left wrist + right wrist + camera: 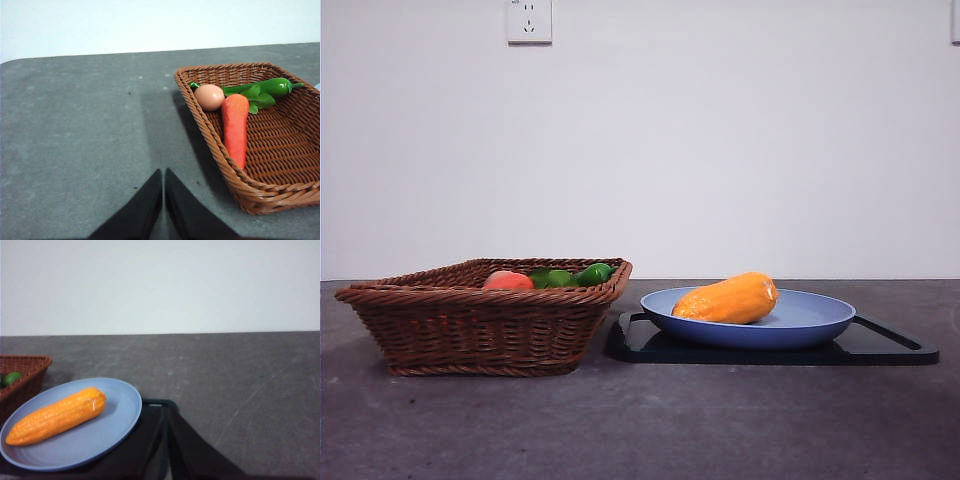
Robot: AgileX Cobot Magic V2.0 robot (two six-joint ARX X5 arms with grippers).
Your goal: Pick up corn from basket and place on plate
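Orange-yellow corn [57, 415] lies on plate [120, 415], beside right hand [165, 440].

- One corn [727, 299], on the plate.
- One blue plate [820, 322].
- One black tray [890, 348].
- One wicker basket [480, 330].
- In the basket: one carrot [235, 127], one egg [209, 97], one green pepper [272, 87].
- One wall socket [529, 20].
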